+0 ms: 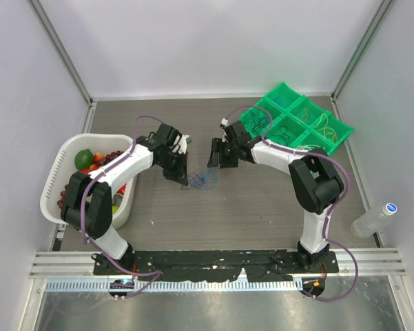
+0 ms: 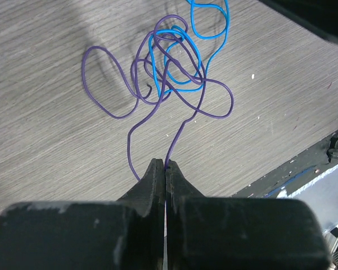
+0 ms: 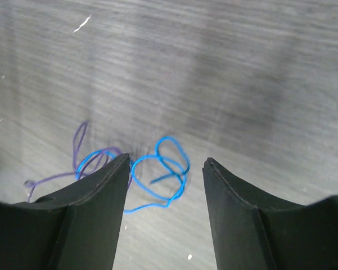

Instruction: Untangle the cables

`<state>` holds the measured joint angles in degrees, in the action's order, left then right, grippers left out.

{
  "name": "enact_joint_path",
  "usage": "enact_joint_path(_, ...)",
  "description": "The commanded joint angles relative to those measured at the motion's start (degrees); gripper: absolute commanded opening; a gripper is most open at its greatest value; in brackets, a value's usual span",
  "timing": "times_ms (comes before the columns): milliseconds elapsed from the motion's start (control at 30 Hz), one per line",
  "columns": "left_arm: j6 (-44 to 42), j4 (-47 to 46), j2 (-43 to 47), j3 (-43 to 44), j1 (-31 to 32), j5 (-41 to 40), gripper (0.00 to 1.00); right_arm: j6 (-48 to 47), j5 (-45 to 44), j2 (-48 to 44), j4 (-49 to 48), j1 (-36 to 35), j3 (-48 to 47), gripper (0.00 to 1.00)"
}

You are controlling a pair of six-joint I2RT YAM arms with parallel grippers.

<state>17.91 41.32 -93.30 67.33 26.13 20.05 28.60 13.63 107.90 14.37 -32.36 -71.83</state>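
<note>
Purple cable (image 2: 109,107) sits clamped in the shut jaws of the left gripper (image 2: 166,169). The right gripper (image 3: 166,160) hovers, jaws apart, over the blue cable (image 3: 157,169), knotted with it mid-table (image 1: 262,200). Next, probably: seize blue, draw both apart gently.

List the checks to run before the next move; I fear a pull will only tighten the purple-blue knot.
1. Left gripper shut on purple cable: ok.
2. Right gripper open, holding nothing: ok.
3. Blue cable framed between its jaws in the right wrist view: ok.
4. Blue and purple strands apart: not ok, their loops are interlaced.
5. Right gripper low enough to pinch the blue cable: cannot tell.
</note>
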Motion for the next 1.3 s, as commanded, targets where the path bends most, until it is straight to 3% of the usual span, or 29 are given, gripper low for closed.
enact_joint_path(0,1.2,2.2,2.9,1.8,0.3,0.5,0.0,-2.8,-3.0,3.7,-1.9,-0.1,-4.5,0.58)
enact_joint_path(100,1.9,2.7,4.3,2.5,0.3,0.2,0.0,-2.4,-3.8,5.3,-1.4,-0.1,-6.2,0.52)
enact_joint_path(233,3.1,3.3,5.4,3.9,0.4,0.0,0.0,-2.1,-3.9,5.6,-1.7,-0.3,-5.0,0.34)
enact_joint_path(367,4.8,6.3,7.9,7.3,0.5,-3.4,0.0,-2.3,-7.6,4.5,-2.9,-0.2,-2.6,0.01)
enact_joint_path(533,6.9,9.8,19.9,15.1,0.9,-23.8,0.0,-1.6,-13.5,3.0,-0.6,-0.1,-1.3,0.01)
enact_joint_path(733,8.2,7.3,30.9,29.0,0.9,-35.5,0.0,-0.7,-24.4,0.3,1.4,0.1,3.3,0.01)
enact_joint_path(867,6.8,2.5,33.4,38.8,0.9,-37.4,0.0,-1.1,-26.6,-3.0,1.8,0.3,7.8,0.01)
enact_joint_path(1100,3.4,3.5,24.3,63.4,0.9,-30.7,0.0,-0.6,-30.5,-10.9,3.4,0.3,15.2,0.01)
enact_joint_path(1267,0.9,2.4,21.3,70.3,0.9,-31.8,0.0,-1.0,-36.5,-14.6,6.3,0.3,19.4,0.01)
